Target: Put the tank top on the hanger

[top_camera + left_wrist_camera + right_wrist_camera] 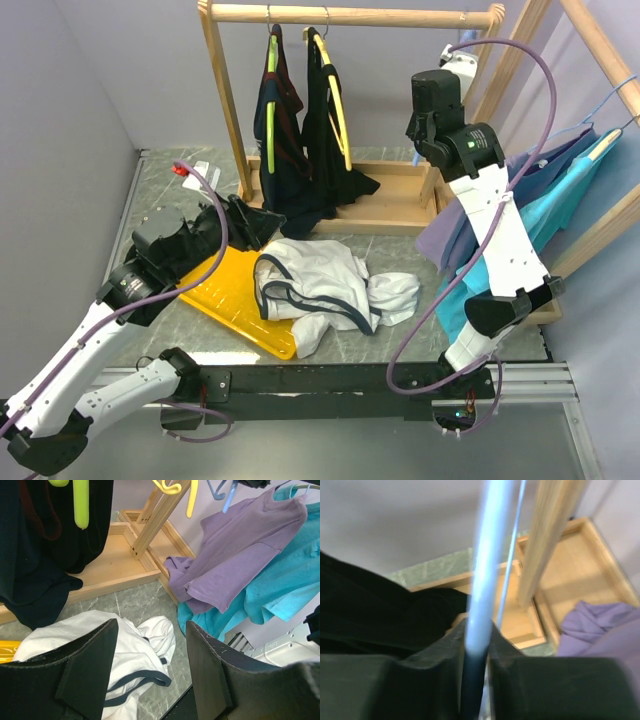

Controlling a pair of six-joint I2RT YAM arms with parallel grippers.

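Observation:
The tank top (320, 280), white with dark navy trim, lies crumpled on the table in front of the wooden rack. It also shows below the left wrist camera (100, 640). My left gripper (215, 228) hovers left of it, open and holding nothing (150, 625). My right gripper (437, 100) is raised at the right end of the rack. In the right wrist view it (476, 635) is shut on the light-blue bar of the hanger (487, 570), which runs up between the fingers. The hanger's hook is out of view.
A yellow board (235, 300) lies under the tank top's left edge. The wooden rack (350, 15) holds dark garments (300, 140) on lime-green and yellow hangers. Purple (470, 235) and teal (560, 200) shirts hang on a second rack at right.

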